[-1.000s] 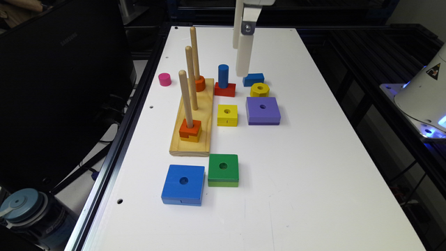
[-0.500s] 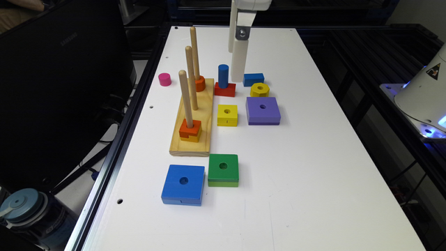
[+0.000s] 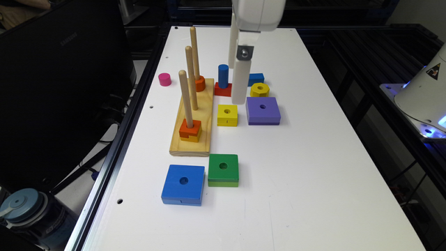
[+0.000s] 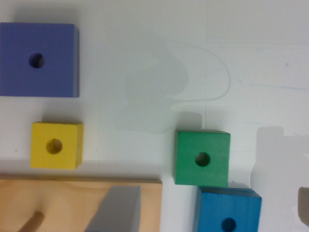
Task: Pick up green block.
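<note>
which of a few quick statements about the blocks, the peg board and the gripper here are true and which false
1. The square green wooden block lies flat on the white table. True.
2. The large blue square block is stacked on the green block. False: it lies beside it on the table.
3. The gripper holds the green block. False: it hangs open and empty, high above the table near the green one.
4. The wooden peg board carries three upright pegs. True.
5. The small yellow square block sits threaded on a peg. False: it lies on the table beside the board.
</note>
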